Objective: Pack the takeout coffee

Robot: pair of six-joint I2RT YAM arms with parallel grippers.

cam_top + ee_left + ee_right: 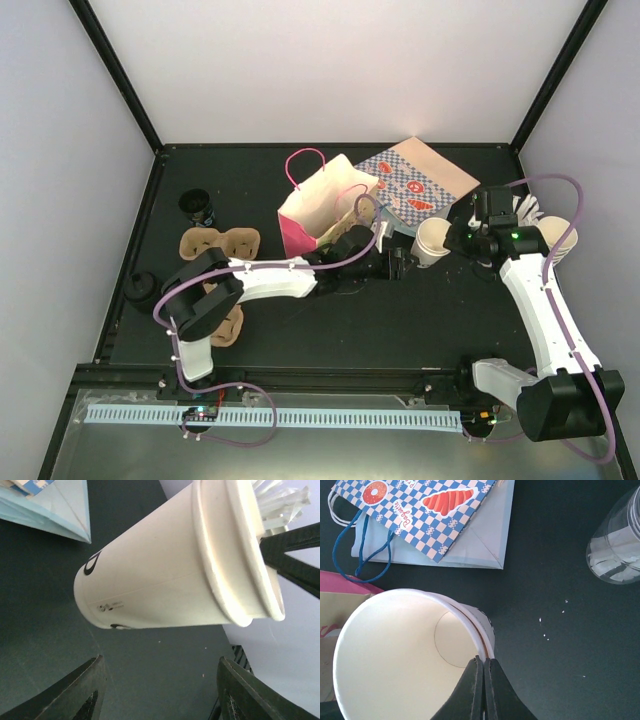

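Cup [395,660] in right gripper [483,660] (rim, seemingly)

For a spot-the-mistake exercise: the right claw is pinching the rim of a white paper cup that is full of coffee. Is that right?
Not quite. The paper cup is empty, not full of coffee: the right wrist view looks straight down into it and shows its bare cream bottom. The rest stands: the right claw is shut on the cup's rim.

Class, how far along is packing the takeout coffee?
Done: the right gripper pinches the white paper cup by its rim. In hand: the open left gripper faces the cup's side. Left: the cup is outside the pink bag and must go in.
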